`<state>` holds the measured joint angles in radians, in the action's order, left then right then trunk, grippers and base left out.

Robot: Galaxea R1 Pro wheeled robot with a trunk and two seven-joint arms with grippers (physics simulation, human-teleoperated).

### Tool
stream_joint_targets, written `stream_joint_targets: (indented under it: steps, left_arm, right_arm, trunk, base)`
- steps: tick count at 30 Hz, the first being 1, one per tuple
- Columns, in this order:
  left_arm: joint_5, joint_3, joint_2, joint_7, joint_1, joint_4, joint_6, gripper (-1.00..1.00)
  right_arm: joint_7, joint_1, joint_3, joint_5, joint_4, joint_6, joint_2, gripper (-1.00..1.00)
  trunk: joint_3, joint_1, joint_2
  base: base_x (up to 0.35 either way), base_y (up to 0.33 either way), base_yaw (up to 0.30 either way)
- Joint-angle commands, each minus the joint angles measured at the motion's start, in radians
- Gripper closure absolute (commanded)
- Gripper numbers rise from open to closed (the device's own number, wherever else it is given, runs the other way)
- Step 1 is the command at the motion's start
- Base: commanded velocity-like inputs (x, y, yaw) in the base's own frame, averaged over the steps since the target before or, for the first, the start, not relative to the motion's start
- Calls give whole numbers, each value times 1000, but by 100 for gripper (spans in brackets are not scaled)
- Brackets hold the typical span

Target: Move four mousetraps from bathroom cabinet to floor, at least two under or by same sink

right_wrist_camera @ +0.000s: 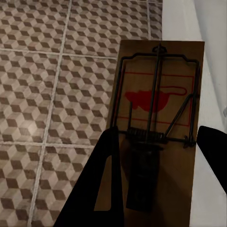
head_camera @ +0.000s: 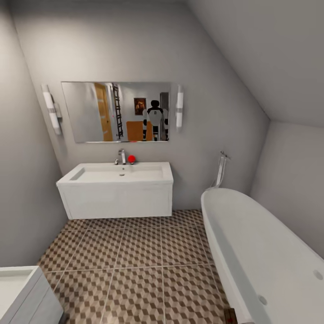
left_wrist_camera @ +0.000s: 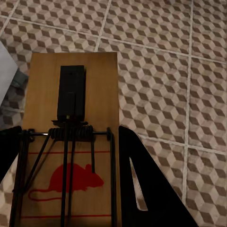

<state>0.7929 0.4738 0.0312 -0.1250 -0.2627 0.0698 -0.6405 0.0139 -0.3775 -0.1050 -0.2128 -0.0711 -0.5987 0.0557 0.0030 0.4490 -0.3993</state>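
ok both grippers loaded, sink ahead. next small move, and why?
Probably roll forward toward the wall-mounted sink. Each gripper grips a mousetrap, left and right, above the cube-pattern floor, and the sink sits across several tiles, too far to set them under or beside it.

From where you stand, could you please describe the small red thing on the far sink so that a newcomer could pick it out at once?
Start at the wide mirror on the far wall, then drop to the white wall-hung sink beneath it. On its back ledge stands a chrome faucet, and the small red round object sits right beside it. It is the one bright red spot among white and chrome; what it is, I cannot tell.
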Motion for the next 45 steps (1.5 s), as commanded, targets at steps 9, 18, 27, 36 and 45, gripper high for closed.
stream_joint_targets:
  steps: [9, 18, 27, 36, 45]
  left_arm:
    - [7, 5, -1, -5, -1, 4, -4, 100]
    - [6, 5, -1, -5, -1, 4, -4, 100]
    - [6, 5, -1, -5, -1, 4, -4, 100]
    - [6, 6, -2, -4, -1, 4, -7, 100]
    - [6, 6, -1, -4, -1, 4, -7, 100]
  right_arm:
    - [1, -1, -8, -9, -4, -6, 0, 100]
    - [3, -1, -9, -8, -4, -9, 1, 100]
    - [3, -1, -9, -8, -4, -8, 1, 100]
    - [3, -1, -9, -8, -4, -8, 1, 100]
    - [3, -1, -8, -8, -4, -7, 1, 100]
  trunk:
    - [0, 1, -1]
    - [0, 1, -1]
    - [0, 1, -1]
    - [0, 1, -1]
    - [0, 1, -1]
  base:
    - [327, 3, 138]
    - [327, 0, 8]
    - [327, 0, 0]
    - [141, 0, 0]
    - [194, 0, 0]
